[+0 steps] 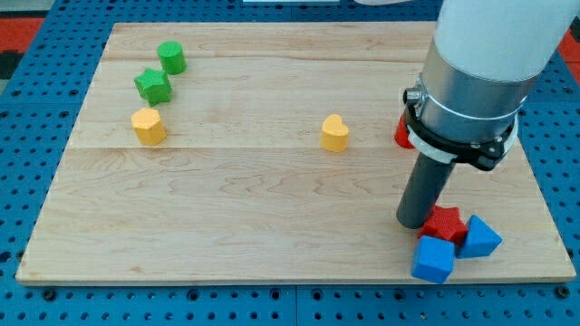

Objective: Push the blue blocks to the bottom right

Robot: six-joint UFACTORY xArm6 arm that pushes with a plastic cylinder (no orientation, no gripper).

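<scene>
Two blue blocks lie at the board's bottom right: a blue cube [433, 260] near the bottom edge and a blue wedge-like block [480, 237] to its right. A red star-shaped block [446, 224] sits between and just above them, touching both. My tip [414, 222] stands on the board just left of the red star block and just above the blue cube, close to or touching them. The arm's wide grey body [471, 81] rises above it.
A red block [402, 132] is partly hidden behind the arm at the right. A yellow heart-shaped block [334, 132] sits mid-board. At the upper left are a green cylinder [171, 57], a green star block [152, 85] and a yellow block [149, 126].
</scene>
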